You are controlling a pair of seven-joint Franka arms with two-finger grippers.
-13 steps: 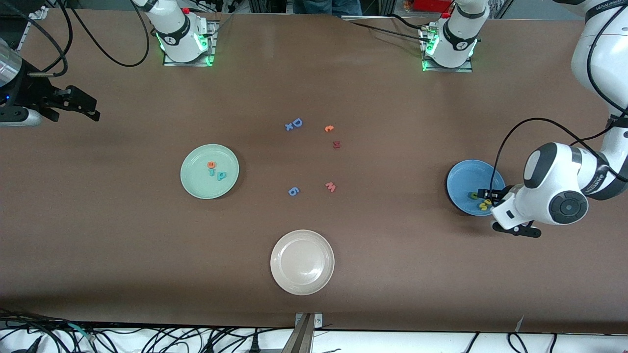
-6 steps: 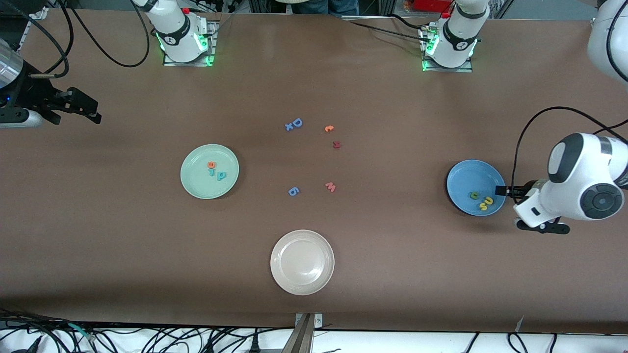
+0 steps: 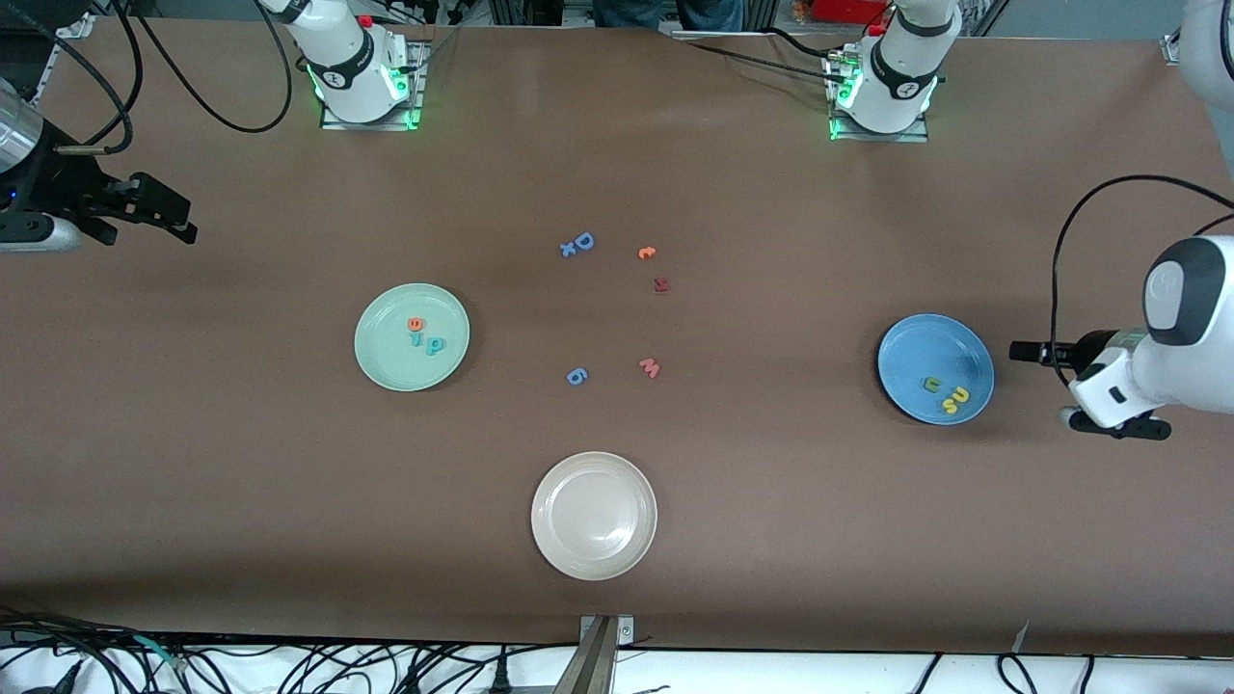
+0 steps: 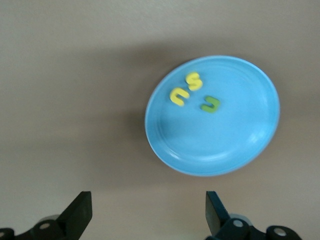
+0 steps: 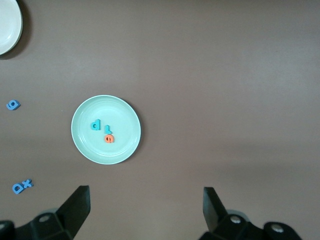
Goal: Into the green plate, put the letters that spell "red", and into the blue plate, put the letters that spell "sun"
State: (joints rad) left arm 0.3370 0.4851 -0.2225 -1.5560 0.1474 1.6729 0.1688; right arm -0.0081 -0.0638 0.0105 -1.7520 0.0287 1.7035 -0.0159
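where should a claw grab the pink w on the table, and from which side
Come straight down from above: the pink w lies flat on the bare table, with no edge raised for a side approach. Pinch across its narrower width, fingers on its outer edges. It lies well apart from the blue 6, so open fingers should fit.

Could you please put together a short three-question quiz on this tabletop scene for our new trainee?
1. True or false: the blue plate holds three letters.
2. Which plate is bare: A) green plate, B) beige plate, C) blue plate?
3. Fill in: the left gripper hangs open over bare ____.

Key: 1 true: yellow "s", yellow "u", olive "n". 2 B. 3 table.
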